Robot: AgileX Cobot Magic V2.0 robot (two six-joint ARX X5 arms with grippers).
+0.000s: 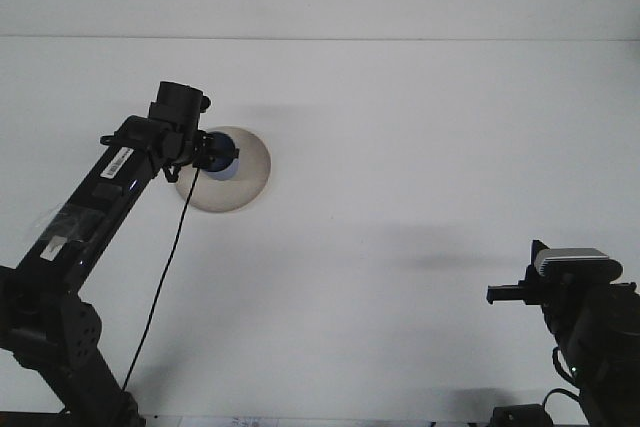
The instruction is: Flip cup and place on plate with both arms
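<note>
One camera, the front view, covers the whole scene: a white table (pixel 400 147) with a round beige plate (pixel 240 182) lying left of centre. Reaching up from the lower left corner, the left arm (pixel 90 217) stretches diagonally to the plate, and the left gripper (pixel 212 153) is over the plate's left part with its fingers closed around the blue cup (pixel 226 156). From this angle the cup appears against the plate's surface, but whether it touches the plate or hangs above it cannot be told, nor which way up it is. At the lower right edge sits the right gripper (pixel 500 294), well apart from the plate, pointing left with nothing near it.
</note>
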